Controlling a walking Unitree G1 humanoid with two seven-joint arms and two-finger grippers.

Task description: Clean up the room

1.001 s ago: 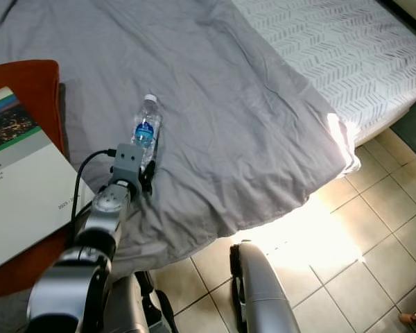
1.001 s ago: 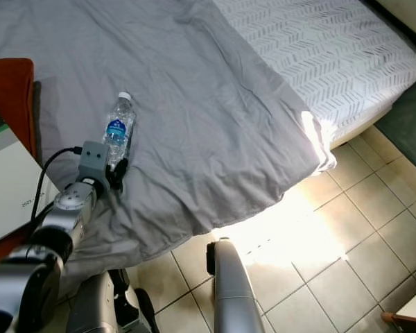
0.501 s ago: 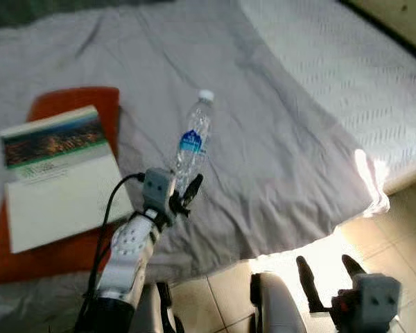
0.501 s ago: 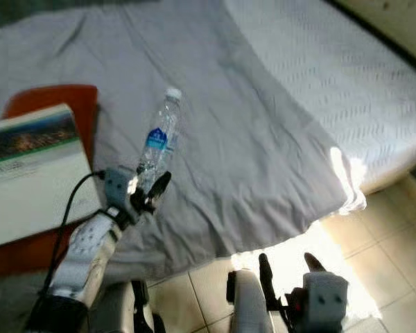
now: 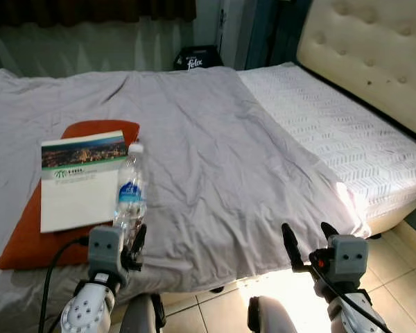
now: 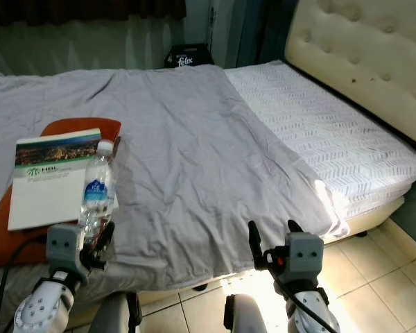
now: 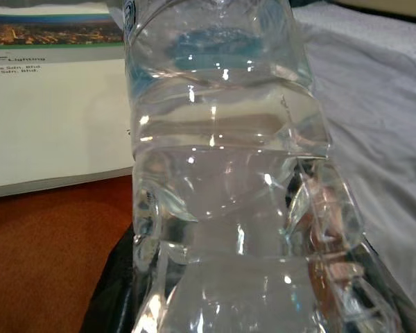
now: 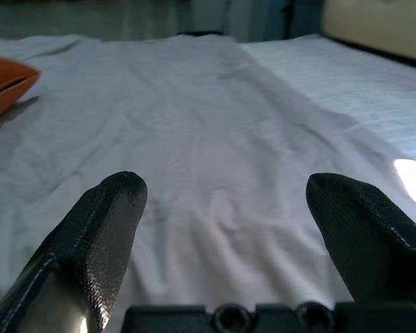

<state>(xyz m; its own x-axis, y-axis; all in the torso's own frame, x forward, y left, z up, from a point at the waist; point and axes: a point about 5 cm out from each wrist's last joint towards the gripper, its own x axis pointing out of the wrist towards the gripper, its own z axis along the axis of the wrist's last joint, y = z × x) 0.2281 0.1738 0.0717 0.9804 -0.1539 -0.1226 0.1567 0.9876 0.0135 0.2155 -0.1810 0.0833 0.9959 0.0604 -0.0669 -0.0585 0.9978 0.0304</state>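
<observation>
Bottle — clear plastic, blue-labelled, white-capped

A grey sheet covers the left part of the bed; the right part shows a white patterned mattress cover. A cream tufted headboard stands far right. Sunlight falls on the tiled floor.
</observation>
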